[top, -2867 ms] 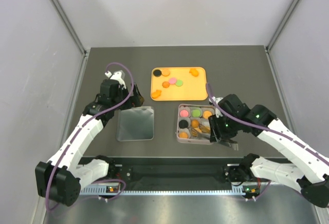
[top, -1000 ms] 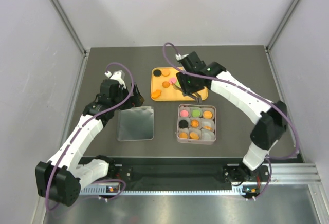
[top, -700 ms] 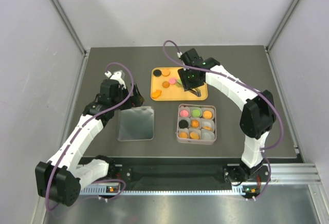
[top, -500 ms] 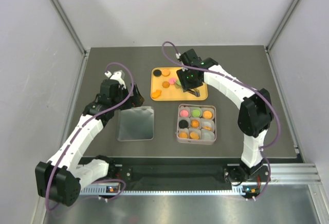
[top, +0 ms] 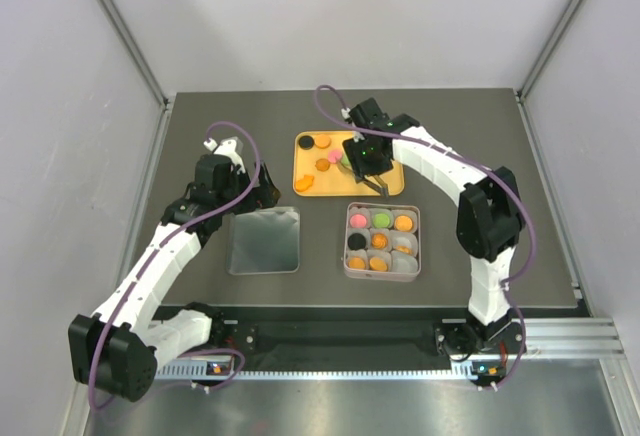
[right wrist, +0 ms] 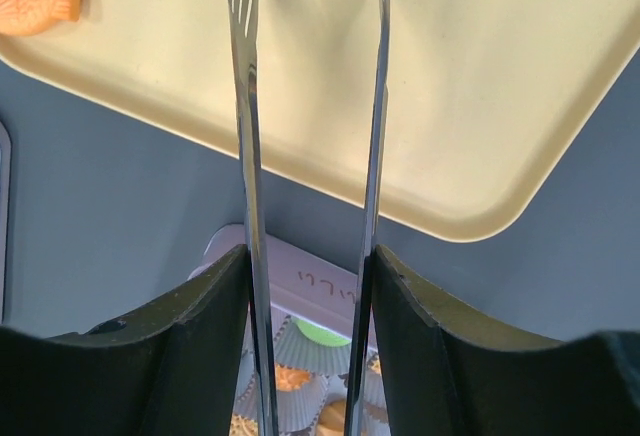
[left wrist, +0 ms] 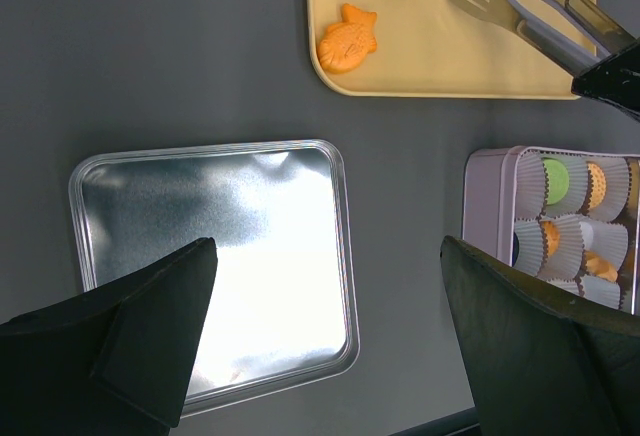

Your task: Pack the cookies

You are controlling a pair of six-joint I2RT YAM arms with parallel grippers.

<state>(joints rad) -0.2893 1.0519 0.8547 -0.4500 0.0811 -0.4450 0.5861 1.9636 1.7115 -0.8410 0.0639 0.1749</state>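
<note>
Whereas the overhead view gives the whole layout, the wrist views supply the detail. From above, the cookies (top: 322,164) form two groups on the dark matte table (top: 200,126): loose black, orange, pink and green discs on the orange tray (top: 335,184) at far centre, and others seated in the square tin (top: 383,275) just nearer the arms. A flat lid (top: 263,241) lies apart, left of the tin. Only the left wrist view resolves the lid as bright bare metal with rounded corners and a raised rim. It also shows the moulded fish-shaped cookie (left wrist: 347,41) at the tray's corner, the pleated paper cups (left wrist: 570,241) lining the tin, and the slotted heads of the tongs (left wrist: 478,1) over the tray. Only the right wrist view shows the grip: two thin steel blades run forward from between the dark fingers (right wrist: 200,326), apart from each other, with their tips over the smooth tray near a green disc at the frame's top edge. The left arm is bent at the elbow, and the left claw (left wrist: 327,246) hangs above the lid's far edge, spread wide and holding nothing. The right arm stretches far out around the right of the tin, and the right claw (right wrist: 308,266), clamped on the tongs' handles, points down at the tray.
</note>
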